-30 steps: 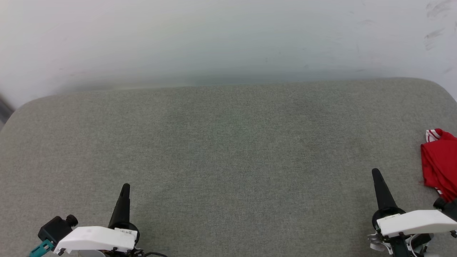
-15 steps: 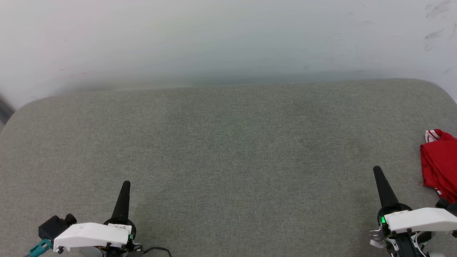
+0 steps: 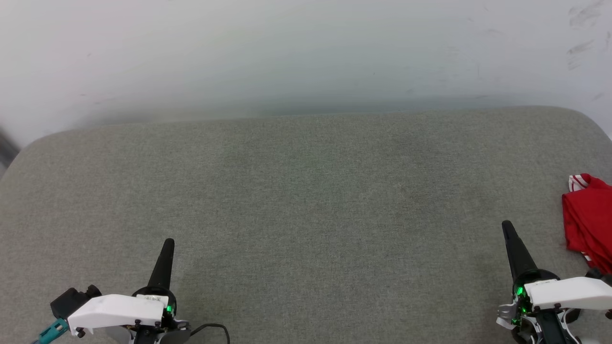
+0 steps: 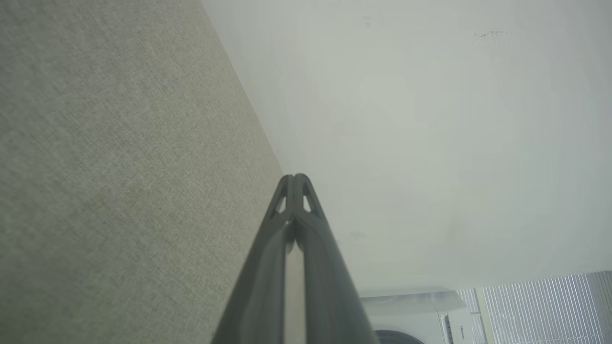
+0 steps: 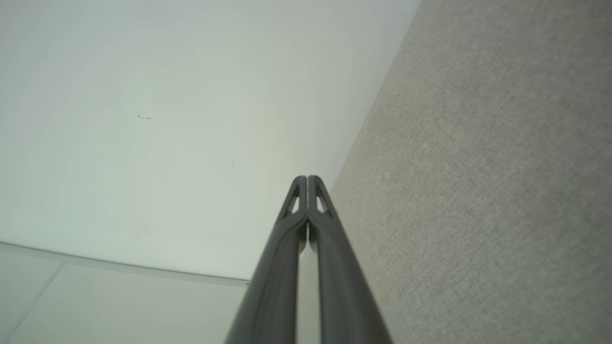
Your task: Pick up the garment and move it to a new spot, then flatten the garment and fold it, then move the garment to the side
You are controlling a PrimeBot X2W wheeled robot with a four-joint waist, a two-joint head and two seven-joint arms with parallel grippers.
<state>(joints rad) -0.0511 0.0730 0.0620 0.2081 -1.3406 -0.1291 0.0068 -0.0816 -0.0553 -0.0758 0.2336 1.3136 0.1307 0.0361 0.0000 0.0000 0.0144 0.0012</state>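
Note:
The garment, red with a bit of red-and-white striped trim at its top corner, lies bunched at the far right edge of the head view, partly cut off by the frame. My right gripper stands shut just left of it, apart from the cloth, holding nothing. Low on the left, my left gripper is shut and empty too. In the wrist views the left gripper and right gripper show fingertips pressed together above the grey surface.
A grey fabric-covered surface with rounded far corners spans the head view, ending at a white wall. A white appliance and window blinds show at the bottom of the left wrist view.
Both arms have barely moved. The garment has not moved.

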